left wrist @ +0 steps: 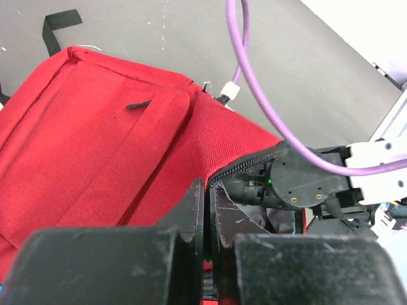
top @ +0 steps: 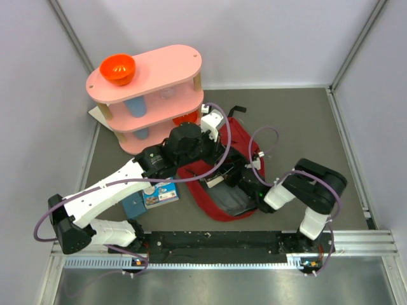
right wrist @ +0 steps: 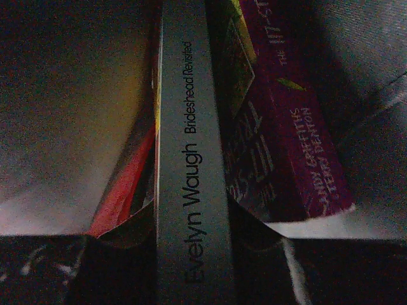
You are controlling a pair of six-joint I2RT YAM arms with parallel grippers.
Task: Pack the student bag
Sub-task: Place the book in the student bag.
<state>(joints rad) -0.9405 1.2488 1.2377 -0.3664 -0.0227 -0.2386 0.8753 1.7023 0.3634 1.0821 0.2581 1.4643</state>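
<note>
Across the middle of the table lies the bag [top: 238,136], flat on its back with the mouth turned toward my arm bases. My left gripper [left wrist: 206,197] is clenched on the zip edge [left wrist: 238,166] of that mouth. In the left wrist view the two fingers meet with only the red fabric and zip tape pinched between them. I judge the pinch is there to lift the upper lip, so the opening stands up instead of sagging shut. The bag's front panel [left wrist: 95,140] slopes away beyond the jaws, so the bag is at and ahead of the left fingertips.

My right gripper [right wrist: 191,222] is down inside the mouth, grasping the grey book [right wrist: 187,127]. Its spine runs straight out between the two fingers, one on each cover. Held by the covers like that, the book goes in edge first and slides beside what is already there. The purple book [right wrist: 292,140] sits just to the right of it, close alongside, with dim lining [right wrist: 375,57] past that. So the bag wraps all round these jaws.

Beside the bag, under my left arm, loose books [top: 159,192] lie on the table. I take them to be unpacked as yet.
</note>
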